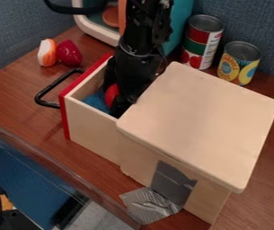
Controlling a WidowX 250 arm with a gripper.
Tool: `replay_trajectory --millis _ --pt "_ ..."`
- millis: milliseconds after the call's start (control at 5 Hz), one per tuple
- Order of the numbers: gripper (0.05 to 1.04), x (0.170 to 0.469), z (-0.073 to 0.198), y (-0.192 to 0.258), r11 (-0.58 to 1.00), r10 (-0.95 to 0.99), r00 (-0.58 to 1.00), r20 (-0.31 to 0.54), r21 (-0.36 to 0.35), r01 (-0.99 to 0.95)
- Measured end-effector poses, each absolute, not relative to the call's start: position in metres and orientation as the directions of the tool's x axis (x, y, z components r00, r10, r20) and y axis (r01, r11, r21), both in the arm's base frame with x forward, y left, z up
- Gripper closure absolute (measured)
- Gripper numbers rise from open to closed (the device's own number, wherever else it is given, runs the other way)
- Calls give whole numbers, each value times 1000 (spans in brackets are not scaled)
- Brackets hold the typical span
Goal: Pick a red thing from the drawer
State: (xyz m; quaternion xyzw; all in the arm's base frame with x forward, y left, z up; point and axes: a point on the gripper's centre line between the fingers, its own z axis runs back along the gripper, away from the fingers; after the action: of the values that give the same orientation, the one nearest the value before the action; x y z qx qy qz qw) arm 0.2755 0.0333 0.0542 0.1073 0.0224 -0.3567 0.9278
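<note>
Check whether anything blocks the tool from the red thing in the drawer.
Nothing visible does: the tool is down inside the open drawer, right at the red thing. The wooden top lies beside them, not between.

Looks smooth and matt on the pale, square wooden lid (199, 119); shines like metal atop the red-and-green cylindrical can (201, 42), one o'clock; wrinkles glossily on silvery tape (148, 206), six o'clock.

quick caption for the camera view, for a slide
Black gripper down in the open drawer at a red object, two cans standing behind the wooden box.
</note>
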Motion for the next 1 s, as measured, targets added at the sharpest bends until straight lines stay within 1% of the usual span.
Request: replay_trajectory --millis 200,400,600,800,1000 --pt "184 277 49 44 739 -640 758 -125 167 652" --pt "184 278 51 46 758 -628 770 -107 139 637" --pt "184 281 70 50 770 -623 780 -65 129 625" --pt "184 290 118 67 802 -593 802 75 143 580" --pt "184 298 145 85 842 -538 829 149 125 524"
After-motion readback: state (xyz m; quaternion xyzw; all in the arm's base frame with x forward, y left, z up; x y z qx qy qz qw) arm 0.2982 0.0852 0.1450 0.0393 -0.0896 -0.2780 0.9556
